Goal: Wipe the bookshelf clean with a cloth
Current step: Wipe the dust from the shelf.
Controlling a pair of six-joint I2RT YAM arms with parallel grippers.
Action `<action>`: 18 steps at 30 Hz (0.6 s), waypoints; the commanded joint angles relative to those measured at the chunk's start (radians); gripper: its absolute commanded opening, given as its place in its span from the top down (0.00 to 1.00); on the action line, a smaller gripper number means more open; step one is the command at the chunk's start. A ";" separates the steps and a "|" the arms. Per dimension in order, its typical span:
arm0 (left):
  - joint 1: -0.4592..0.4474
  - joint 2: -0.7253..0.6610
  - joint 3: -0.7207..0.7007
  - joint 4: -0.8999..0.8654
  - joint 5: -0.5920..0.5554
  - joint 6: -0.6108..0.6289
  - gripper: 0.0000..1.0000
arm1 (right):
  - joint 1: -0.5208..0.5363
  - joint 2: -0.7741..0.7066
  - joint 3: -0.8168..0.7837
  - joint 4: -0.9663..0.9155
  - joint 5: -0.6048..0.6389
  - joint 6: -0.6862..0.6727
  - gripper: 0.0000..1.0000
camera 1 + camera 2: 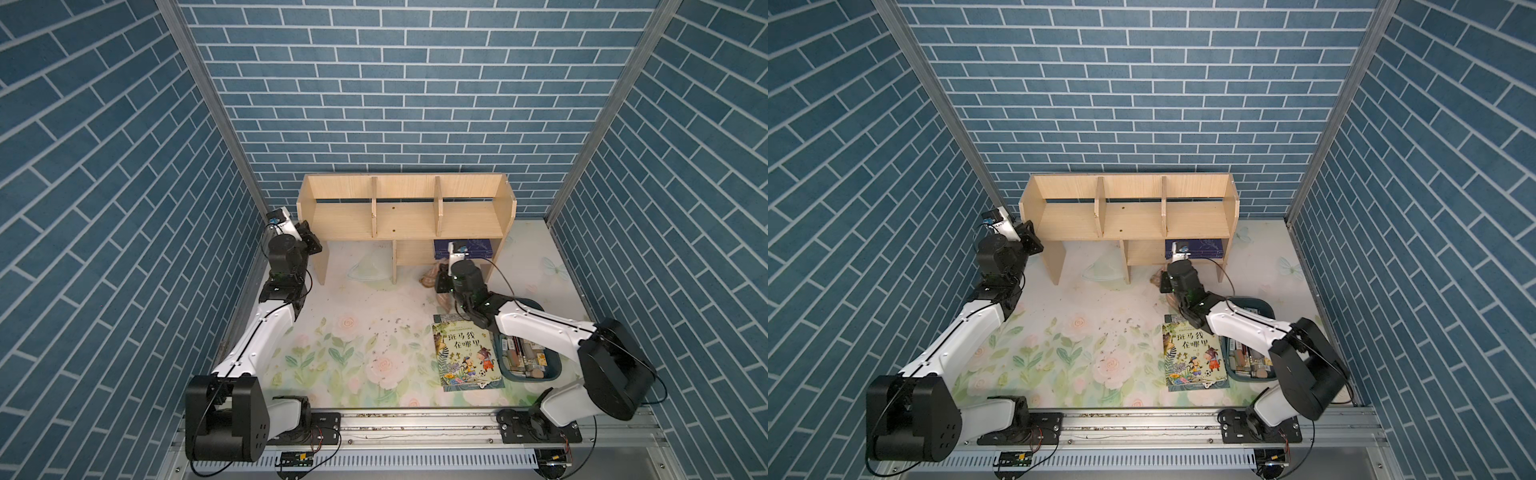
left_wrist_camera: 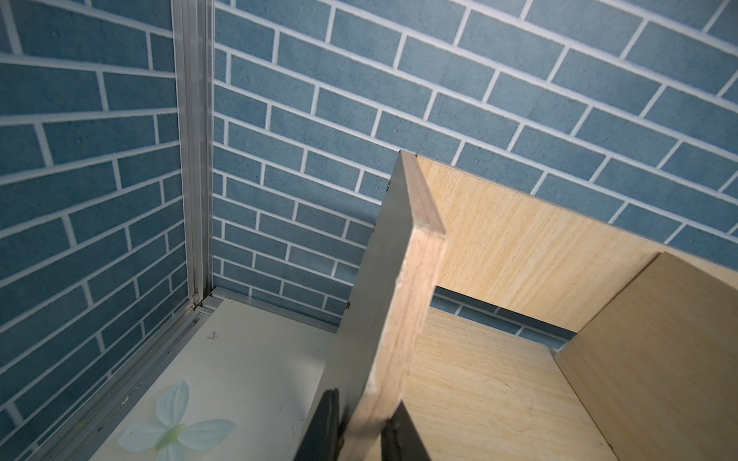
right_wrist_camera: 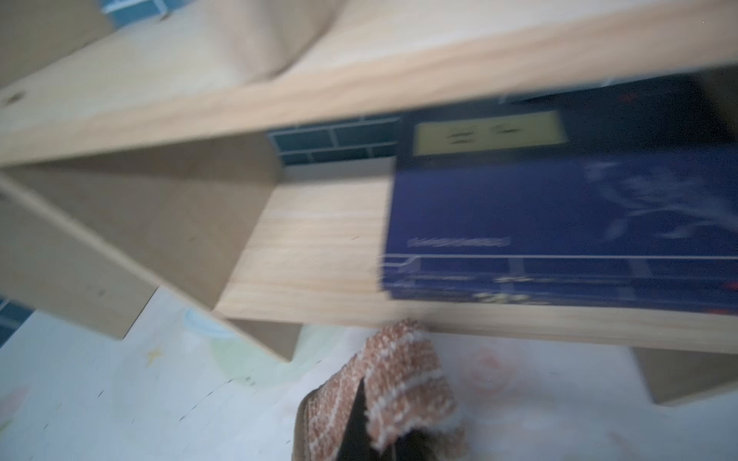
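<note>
Setting: a desk [image 1: 353, 299] with a pale floral cover, closed in on three sides by blue brick-pattern walls. Two white-and-black robot arms reach in from its near edge.

Bookshelf: the pale-wood bookshelf [image 1: 405, 218] stands at the back of the desk against the rear wall. It has a wide upper tier split by two upright dividers, and a smaller lower shelf under the right part of that tier.

Dark blue book: a dark blue book [image 3: 559, 215] lies flat on the right part of the lower shelf.

Left fingers: the left fingers [image 2: 329, 423] straddle the front edge of the bookshelf's left end panel. One finger sits on each face, pinching the board.

Right fingers: the right fingers [image 3: 355, 419] are pressed together on the cloth, just in front of the lower shelf.

Cloth: the tan-and-cream striped cloth [image 3: 403, 371] is bunched in the right fingers and drapes over them, above the desk.
- Its upper fold sits at the lower shelf's front edge; blur hides whether it touches.
- In a top view the cloth [image 1: 432, 272] shows beside the right wrist, between the lower shelf and the picture book.

Picture book: a colourful picture book [image 1: 465, 353] lies flat, cover up, on the near right part of the desk.

Bin: a teal bin [image 1: 556, 365] of small items sits just to the right of the picture book, partly under the right arm.

Crumbs: small dark crumbs [image 1: 395, 332] are scattered across the middle of the desk, left of the picture book.
</note>
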 commanded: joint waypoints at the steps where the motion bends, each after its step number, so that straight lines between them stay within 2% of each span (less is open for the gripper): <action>1: -0.030 -0.008 -0.022 -0.064 0.082 -0.047 1.00 | -0.103 -0.101 -0.043 0.006 -0.008 0.036 1.00; 5: -0.030 -0.007 -0.022 -0.064 0.084 -0.046 1.00 | -0.243 -0.203 -0.068 -0.061 -0.011 0.030 1.00; 8: -0.030 -0.007 -0.022 -0.063 0.084 -0.045 1.00 | -0.318 -0.256 -0.045 -0.083 -0.068 0.000 1.00; 13: -0.030 -0.004 -0.022 -0.063 0.085 -0.045 1.00 | -0.326 -0.280 0.099 -0.165 -0.091 -0.086 1.00; 15: -0.030 -0.003 -0.022 -0.063 0.086 -0.046 1.00 | -0.326 -0.300 0.117 -0.172 -0.091 -0.083 1.00; 18: -0.030 -0.002 -0.022 -0.063 0.083 -0.045 1.00 | -0.301 -0.315 0.090 -0.164 -0.163 -0.028 1.00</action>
